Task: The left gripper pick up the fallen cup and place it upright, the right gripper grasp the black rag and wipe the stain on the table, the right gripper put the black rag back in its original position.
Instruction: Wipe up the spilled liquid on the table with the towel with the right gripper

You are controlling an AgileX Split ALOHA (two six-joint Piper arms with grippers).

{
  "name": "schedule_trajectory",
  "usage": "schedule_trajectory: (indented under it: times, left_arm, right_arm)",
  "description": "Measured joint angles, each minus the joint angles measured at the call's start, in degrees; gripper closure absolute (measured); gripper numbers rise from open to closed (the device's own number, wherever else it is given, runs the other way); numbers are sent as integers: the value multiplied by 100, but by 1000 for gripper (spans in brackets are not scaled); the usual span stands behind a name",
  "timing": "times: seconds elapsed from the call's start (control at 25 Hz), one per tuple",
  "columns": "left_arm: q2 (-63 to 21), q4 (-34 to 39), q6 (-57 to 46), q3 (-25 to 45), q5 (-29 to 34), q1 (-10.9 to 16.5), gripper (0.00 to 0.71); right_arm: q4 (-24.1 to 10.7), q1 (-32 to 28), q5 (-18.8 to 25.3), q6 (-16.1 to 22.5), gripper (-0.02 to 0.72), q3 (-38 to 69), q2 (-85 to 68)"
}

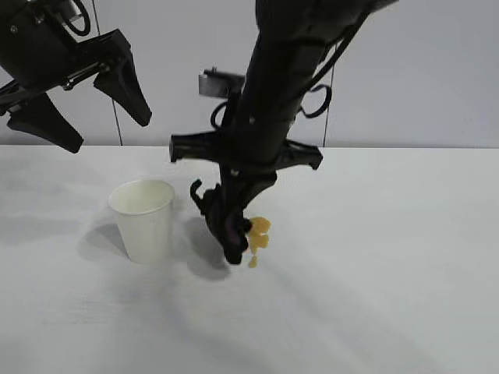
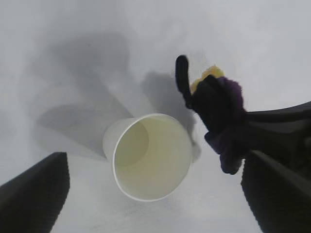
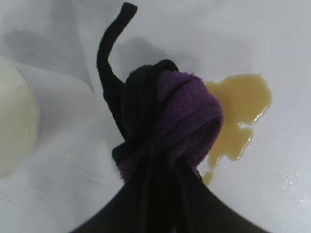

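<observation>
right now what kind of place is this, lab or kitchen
Probably a robot test bench, not a kitchen: a bare white table against plain wall panels, with only a paper cup, a rag and a small stain.

No text, label, brand, number or sign can be read in any view. The cup is plain white

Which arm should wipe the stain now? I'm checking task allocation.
Right. The right gripper already holds the black rag beside the stain; the left gripper hangs open above the upright cup.
</observation>
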Motion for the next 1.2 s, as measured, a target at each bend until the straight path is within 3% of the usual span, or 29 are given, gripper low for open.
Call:
schedule_trajectory:
  times: [0.16,0.36,0.48,0.64,0.84,1.04,1.2]
  left_arm:
    - [0,0,0,0,6,0,17]
    - [0,86,0,0,12,0,17]
    - [0,100,0,0,23,0,17]
    - [0,105,0,0,35,0,17]
    - [0,107,0,0,38,0,17]
    - [0,112,0,0,38,0,17]
    - [0,111,0,0,38,0,17]
  right_arm:
    - [-498,0,31,358,642,-11,309]
    - [-1577,-201,14,1189,642,-31,359]
    - [-1796,-556,-47,1363,642,-86,434]
    - [-1824,-888,-71,1407,642,-116,460]
    - [-1560,-803,-76,1240,642,-116,460]
    - [-990,-25,-271,999,642,-116,468]
    - [-817,454,-479,974,657,-116,508]
